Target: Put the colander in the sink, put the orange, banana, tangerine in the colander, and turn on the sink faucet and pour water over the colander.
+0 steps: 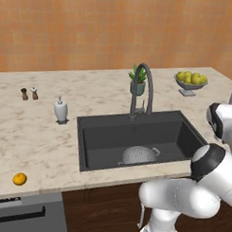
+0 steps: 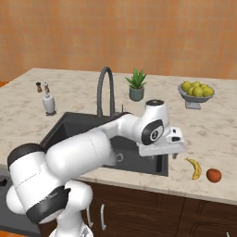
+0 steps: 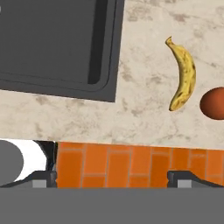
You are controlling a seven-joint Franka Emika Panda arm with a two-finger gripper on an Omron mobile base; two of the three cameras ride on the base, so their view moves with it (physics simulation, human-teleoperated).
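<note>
Counter (image 1: 36, 134) spans your whole view, pale marble, with the dark sink (image 1: 103, 136) set into its middle. The arm (image 2: 92, 152) reaches across the sink's near right corner, and its gripper (image 2: 175, 155) hangs above the counter just right of the sink, jaws spread wide and holding nothing. The faucet (image 1: 140, 88) arches over the sink's far edge. The colander (image 1: 138, 155) sits in the sink, at the near side. On the far right you have a fruit bowl (image 1: 190, 82), and a potted plant (image 1: 137, 83) just behind the faucet. Near the right front edge, the banana (image 3: 183, 76) lies beside a red-orange fruit (image 3: 213, 103), not quite touching. An orange (image 1: 19, 179) rests on the near left.
</note>
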